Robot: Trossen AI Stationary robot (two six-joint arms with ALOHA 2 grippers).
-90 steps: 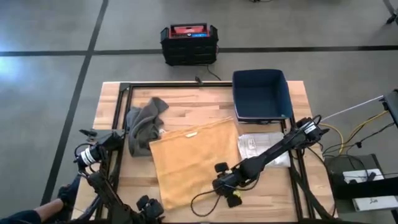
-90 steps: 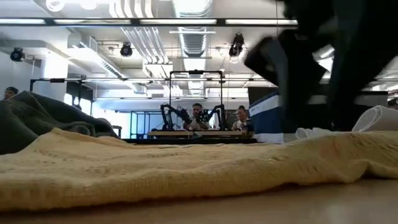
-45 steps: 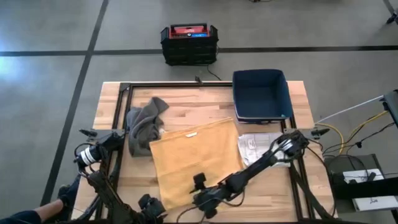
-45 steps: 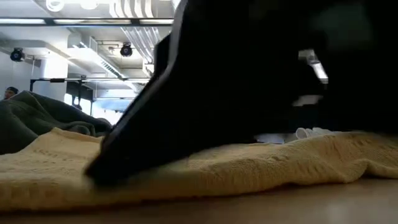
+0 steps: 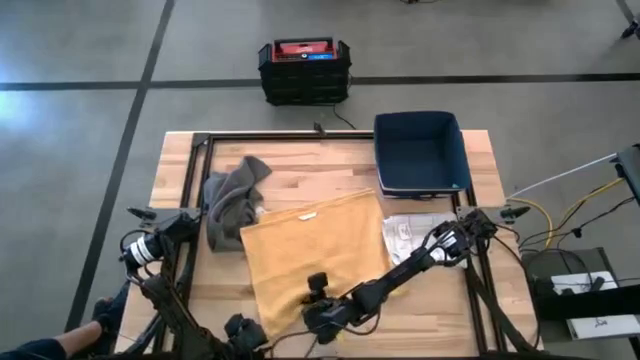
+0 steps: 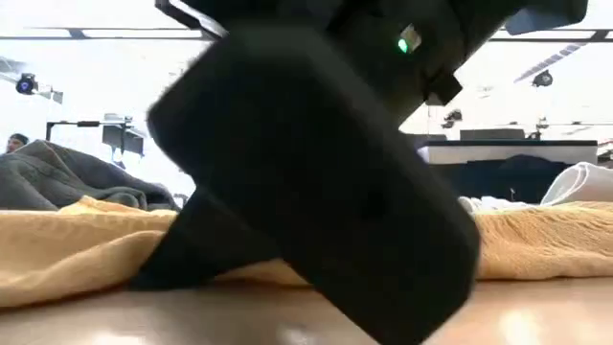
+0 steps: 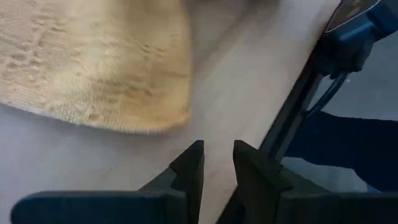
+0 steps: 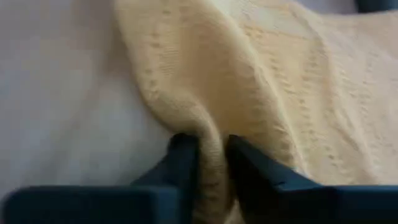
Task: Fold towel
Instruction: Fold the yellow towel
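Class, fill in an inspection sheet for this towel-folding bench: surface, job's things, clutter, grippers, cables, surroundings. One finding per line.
Surface: wooden table, bare at the far edge.
Job's things: yellow towel spread flat mid-table, near edge bunched.
Clutter: grey cloth crumpled left of the towel; blue bin at the far right corner; white packet right of the towel.
Grippers: right gripper at the towel's near edge, shut on a fold of it; left gripper low at the table's near-left edge, almost shut, holding nothing.
Cables: yellow and white leads off the table's right side.
Surroundings: black crate on the floor beyond the table.
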